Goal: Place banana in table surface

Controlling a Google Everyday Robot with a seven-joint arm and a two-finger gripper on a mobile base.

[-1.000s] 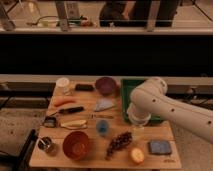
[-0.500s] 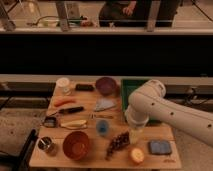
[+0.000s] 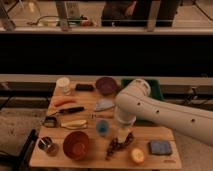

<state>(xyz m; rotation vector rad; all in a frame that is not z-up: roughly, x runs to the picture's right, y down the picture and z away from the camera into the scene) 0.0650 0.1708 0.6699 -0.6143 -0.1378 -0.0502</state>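
Scanning from the far left of the pincer [image 3: 122, 135]: a metal cup [image 3: 47, 146] and an orange bowl [image 3: 76, 144] sit at the front of the worktop [image 3: 97, 157]. The banana [image 3: 74, 124] lies flat on the wood, well to the left of the pincer and just behind the bowl. A black-handled knife [image 3: 70, 110] and a carrot [image 3: 65, 101] lie farther back. A blue cup [image 3: 102, 126] stands just left of the pincer. The pincer itself points down, high over a dark cluster [image 3: 117, 146] (possibly grapes). Whether it is open, closed or holding anything cannot be told.

Hazards:
- A leftward reach toward the banana could tip the blue cup, which stands between them.
- A low descent at the present position could catch the cluster instead.
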